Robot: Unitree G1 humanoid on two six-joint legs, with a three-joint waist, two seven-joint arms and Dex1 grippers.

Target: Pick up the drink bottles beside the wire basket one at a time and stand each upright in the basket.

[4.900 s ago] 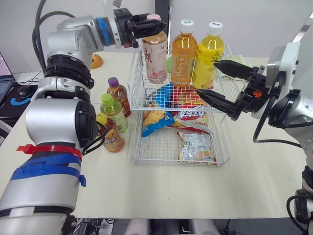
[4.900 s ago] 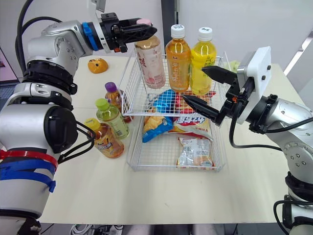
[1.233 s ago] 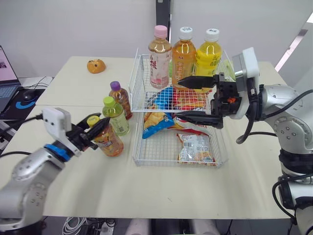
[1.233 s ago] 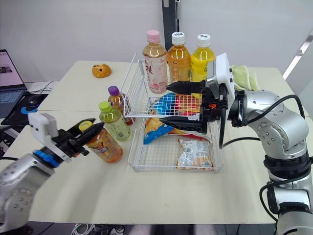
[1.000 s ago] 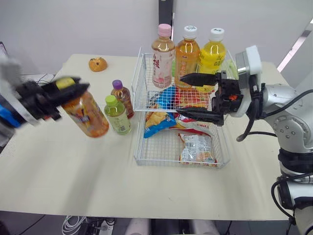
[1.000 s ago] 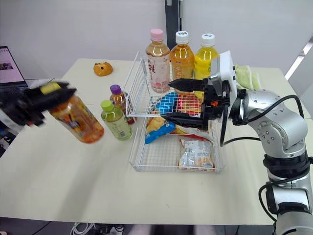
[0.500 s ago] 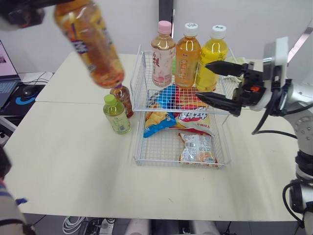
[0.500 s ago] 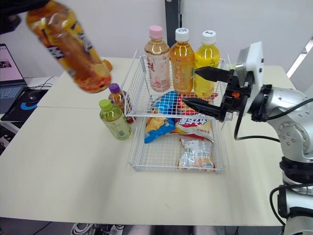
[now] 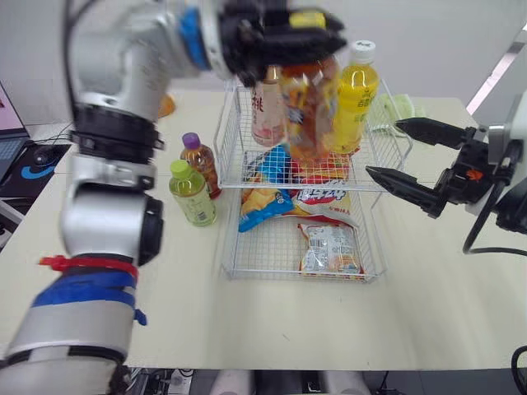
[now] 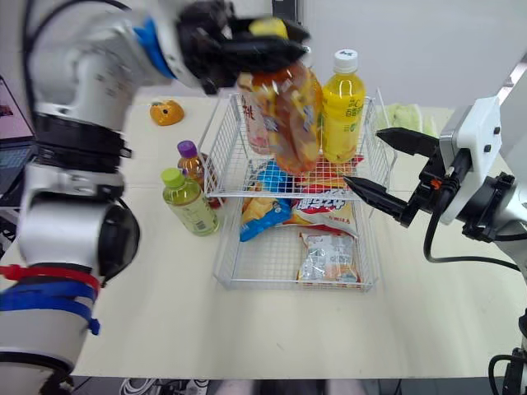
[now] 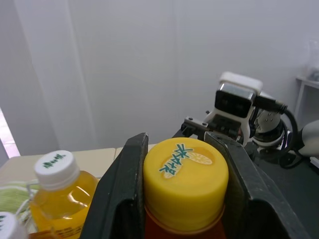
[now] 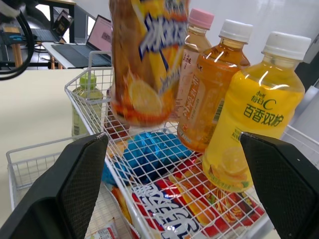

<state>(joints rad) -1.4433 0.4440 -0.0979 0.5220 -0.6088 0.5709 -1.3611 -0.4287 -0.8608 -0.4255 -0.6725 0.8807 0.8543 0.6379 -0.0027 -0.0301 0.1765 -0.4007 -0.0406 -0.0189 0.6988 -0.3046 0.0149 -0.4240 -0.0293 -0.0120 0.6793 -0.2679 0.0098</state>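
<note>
Upper centre: left gripper [image 9: 313,33], jaws clenched on the orange bottle [image 9: 306,115] by its cap (it hangs tilted); straighten it, lower into the wire basket [image 9: 226,247]. The right gripper [image 9: 384,149] idles, jaws agape.

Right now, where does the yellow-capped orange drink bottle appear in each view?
Left eye view: the yellow-capped orange drink bottle is held by its cap in the left gripper, over the far end of the wire basket.
Right eye view: same spot, upper centre.
Left wrist view: its cap sits between that gripper's fingers.
Right wrist view: its labelled body is beside the pink-capped bottle.
Shared landmark: the white-capped yellow bottle.
</note>
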